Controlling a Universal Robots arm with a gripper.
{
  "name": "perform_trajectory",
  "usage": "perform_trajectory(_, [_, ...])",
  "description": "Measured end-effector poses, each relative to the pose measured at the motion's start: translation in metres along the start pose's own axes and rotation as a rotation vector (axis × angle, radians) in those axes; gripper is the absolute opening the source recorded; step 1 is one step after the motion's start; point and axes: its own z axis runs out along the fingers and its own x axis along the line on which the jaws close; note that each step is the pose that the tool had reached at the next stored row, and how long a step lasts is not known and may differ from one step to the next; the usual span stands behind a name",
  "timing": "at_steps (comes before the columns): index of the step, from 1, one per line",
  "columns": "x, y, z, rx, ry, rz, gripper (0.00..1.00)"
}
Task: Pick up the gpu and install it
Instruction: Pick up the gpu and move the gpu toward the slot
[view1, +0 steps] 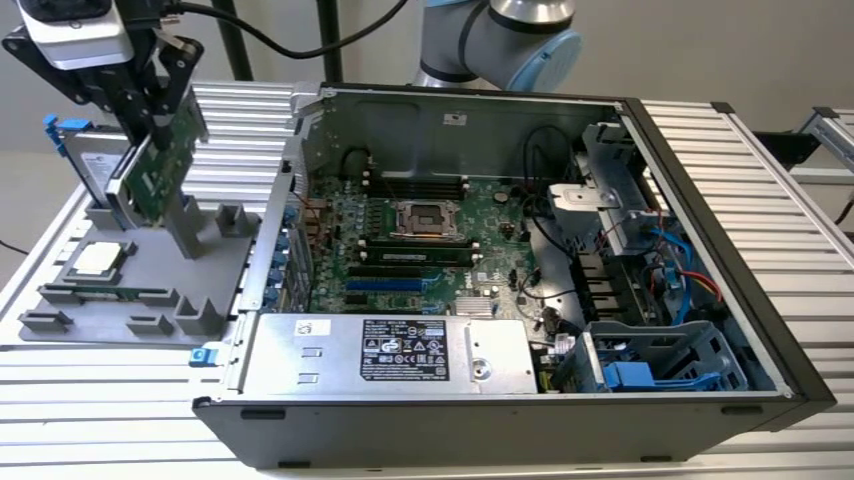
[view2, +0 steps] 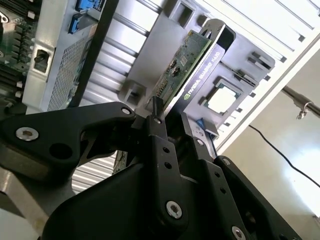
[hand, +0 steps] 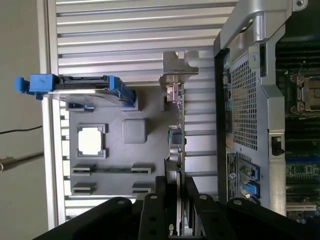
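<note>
The gpu (view1: 160, 172) is a green board with a silver end bracket. It hangs tilted at the exterior view's far left, over the grey parts holder (view1: 160, 272). My gripper (view1: 151, 112) is shut on its upper edge. In the second wrist view the black fingers (view2: 159, 131) clamp the gpu (view2: 184, 66) between them. The first wrist view shows the gpu (hand: 176, 131) edge-on, bracket outermost, running down into the gripper (hand: 176, 192). Whether the card's lower edge still touches the holder's posts I cannot tell. The open computer case (view1: 747, 250) lies to the exterior view's right, its motherboard (view1: 414, 245) exposed.
On the holder stand a silver hard drive with blue rails (view1: 83, 160), a processor chip (view1: 96, 258) and a thin memory stick (view1: 107, 296). The case wall (hand: 250, 100) rises close beside the holder. A power supply (view1: 387, 355) and cables (view1: 667, 260) crowd the case.
</note>
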Motion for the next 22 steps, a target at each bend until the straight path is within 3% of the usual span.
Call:
perform_trajectory(8, [0.0001,0.0002,-0.0045,-0.0146,-0.0112,-0.001,0.00])
perform_trajectory(10, [0.0002,0.0002,-0.0051,-0.0229,-0.0179,-0.002,0.00])
perform_trajectory(22, [0.0007,0.0009,-0.0203,-0.0265,-0.0198,-0.002,0.00])
